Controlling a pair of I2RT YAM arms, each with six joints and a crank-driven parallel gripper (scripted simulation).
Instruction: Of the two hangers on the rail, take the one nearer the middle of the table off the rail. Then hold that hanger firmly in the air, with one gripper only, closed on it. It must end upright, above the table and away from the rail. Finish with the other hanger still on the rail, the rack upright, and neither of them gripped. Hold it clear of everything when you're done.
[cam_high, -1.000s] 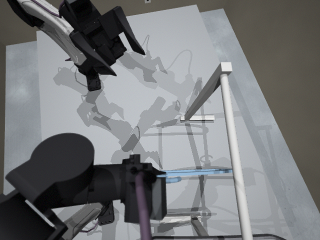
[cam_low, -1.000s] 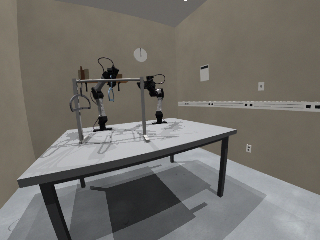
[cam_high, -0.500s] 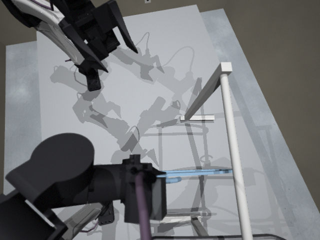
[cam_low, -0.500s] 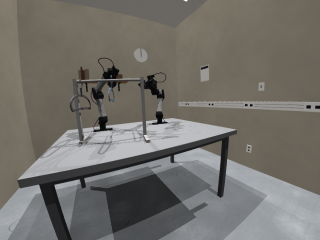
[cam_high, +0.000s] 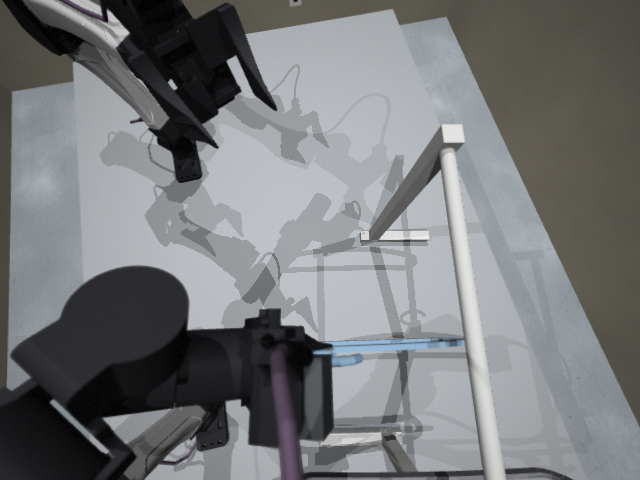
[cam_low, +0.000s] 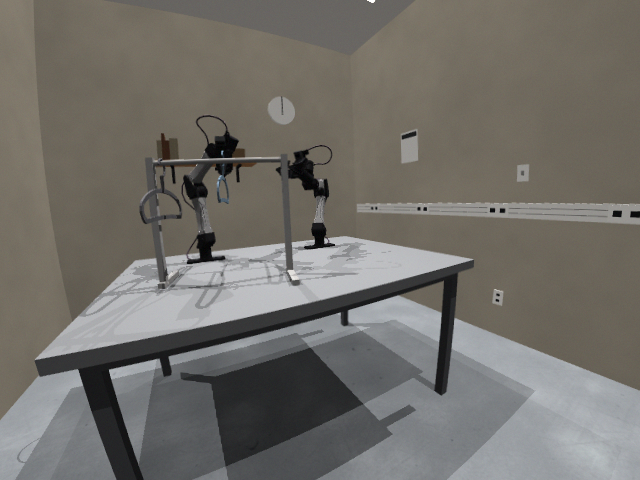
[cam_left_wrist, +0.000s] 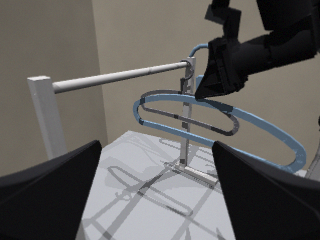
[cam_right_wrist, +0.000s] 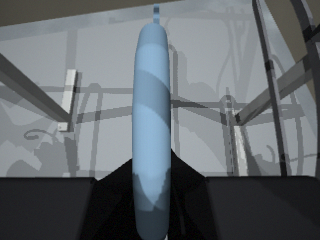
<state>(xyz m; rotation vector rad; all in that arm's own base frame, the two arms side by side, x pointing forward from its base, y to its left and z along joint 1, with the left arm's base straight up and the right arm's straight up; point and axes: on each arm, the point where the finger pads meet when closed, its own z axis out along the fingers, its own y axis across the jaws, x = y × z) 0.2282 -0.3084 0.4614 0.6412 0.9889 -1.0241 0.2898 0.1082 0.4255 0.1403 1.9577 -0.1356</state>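
Blue plastic-looking hanger (cam_high: 392, 345) (cam_low: 223, 201) (cam_left_wrist: 170, 98) (cam_right_wrist: 152, 110): pinched by the right gripper (cam_high: 317, 347) (cam_low: 223, 167) (cam_left_wrist: 196, 96) (cam_right_wrist: 156, 144), nearly shut on it. From above its long axis runs nine to three o'clock from that claw, far end beside the rail (cam_high: 462, 248) (cam_low: 253, 159) (cam_left_wrist: 120, 77); contact there I can't judge. Any clearing move should go towards nine. The left gripper (cam_high: 246, 128) (cam_low: 279, 170) (cam_left_wrist: 156, 143), farther off towards eleven, is wide open and empty. The grey hanger (cam_low: 160, 218) (cam_left_wrist: 175, 116) hangs on the rail; the rack (cam_high: 408, 193) (cam_low: 286, 222) (cam_left_wrist: 47, 120) stands upright.

left gripper (cam_high: 246, 127) (cam_low: 279, 169) (cam_left_wrist: 156, 145) - spread wide | right gripper (cam_high: 321, 348) (cam_low: 223, 167) (cam_left_wrist: 200, 96) (cam_right_wrist: 152, 167) - clamped, angled down
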